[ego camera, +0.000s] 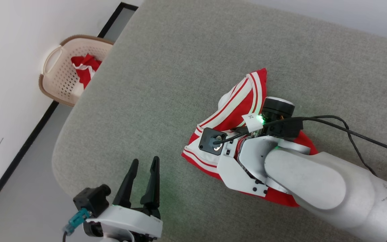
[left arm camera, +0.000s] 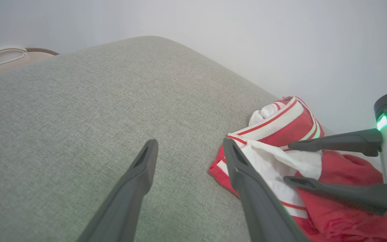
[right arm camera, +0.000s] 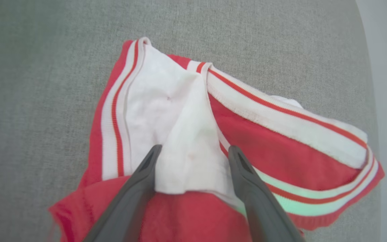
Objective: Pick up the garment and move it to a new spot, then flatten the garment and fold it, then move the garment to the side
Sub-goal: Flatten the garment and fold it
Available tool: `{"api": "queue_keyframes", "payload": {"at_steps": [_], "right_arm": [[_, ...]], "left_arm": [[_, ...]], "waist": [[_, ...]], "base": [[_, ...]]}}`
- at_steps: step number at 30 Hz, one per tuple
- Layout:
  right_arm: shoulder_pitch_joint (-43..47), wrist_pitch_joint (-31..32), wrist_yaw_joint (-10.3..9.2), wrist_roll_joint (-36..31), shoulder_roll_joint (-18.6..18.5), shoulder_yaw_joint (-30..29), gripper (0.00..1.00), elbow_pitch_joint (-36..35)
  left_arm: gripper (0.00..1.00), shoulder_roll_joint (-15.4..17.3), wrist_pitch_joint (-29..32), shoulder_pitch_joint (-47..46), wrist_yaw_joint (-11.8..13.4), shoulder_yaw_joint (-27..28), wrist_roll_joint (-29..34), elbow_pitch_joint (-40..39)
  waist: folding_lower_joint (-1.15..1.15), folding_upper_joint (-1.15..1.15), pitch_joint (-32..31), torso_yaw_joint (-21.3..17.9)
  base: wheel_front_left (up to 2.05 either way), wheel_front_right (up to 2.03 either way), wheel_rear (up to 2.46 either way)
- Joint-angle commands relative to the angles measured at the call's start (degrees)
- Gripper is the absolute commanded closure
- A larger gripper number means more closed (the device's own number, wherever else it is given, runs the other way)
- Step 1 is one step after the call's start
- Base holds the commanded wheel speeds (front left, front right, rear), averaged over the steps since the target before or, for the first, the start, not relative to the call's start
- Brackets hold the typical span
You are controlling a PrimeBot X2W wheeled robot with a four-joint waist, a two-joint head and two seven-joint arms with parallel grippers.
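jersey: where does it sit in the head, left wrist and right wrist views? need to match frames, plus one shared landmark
Head view: the jersey lies right of centre on the grey cushion, partly under the right arm.
Left wrist view: lower right, near the cushion's far edge.
Right wrist view: centre to lower right; the right hand is open astride its white fold.
Shared landmark: the white-and-red striped trim.

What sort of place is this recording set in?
Probably an indoor laundry-folding spot: a grey fabric-covered surface, a crumpled red garment on it, and a perforated laundry basket holding red cloth on the floor by a white wall.
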Motion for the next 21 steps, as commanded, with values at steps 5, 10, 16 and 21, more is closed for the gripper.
{"api": "queue_keyframes", "payload": {"at_steps": [5, 10, 16, 21], "right_arm": [[-0.81, -0.9, -0.06, -0.81, 0.91, 0.04, 0.91, 1.87], [-1.24, -2.34, -0.06, 0.2, 0.87, 0.02, 1.0, 2.48], [-2.78, -6.55, -0.06, 4.03, 0.0, 0.01, 1.0, 3.18], [-4.93, -12.53, -0.06, 9.9, -1.78, -0.85, 1.0, 5.18]], "left_arm": [[0.0, -0.03, -0.01, -0.85, 0.1, -0.09, -0.86, 0.02], [0.0, -0.03, -0.01, -1.19, -0.04, 0.09, -0.77, 0.59], [0.0, -0.02, -0.01, -1.14, -0.27, 0.73, 0.68, 1.36], [0.0, -0.01, -0.01, -0.4, -0.38, 2.16, 2.18, 1.24]], "waist": [[0.0, 0.0, 1.12, 0.42], [0.0, 0.0, 1.01, 0.37], [0.0, 0.0, -0.6, -0.83], [0.0, 0.0, -1.96, -3.46]], "base": [[0.0, 0.0, 0.0], [0.0, 0.0, 0.0], [0.0, 0.0, 0.0], [0.0, 0.0, 0.0]]}}
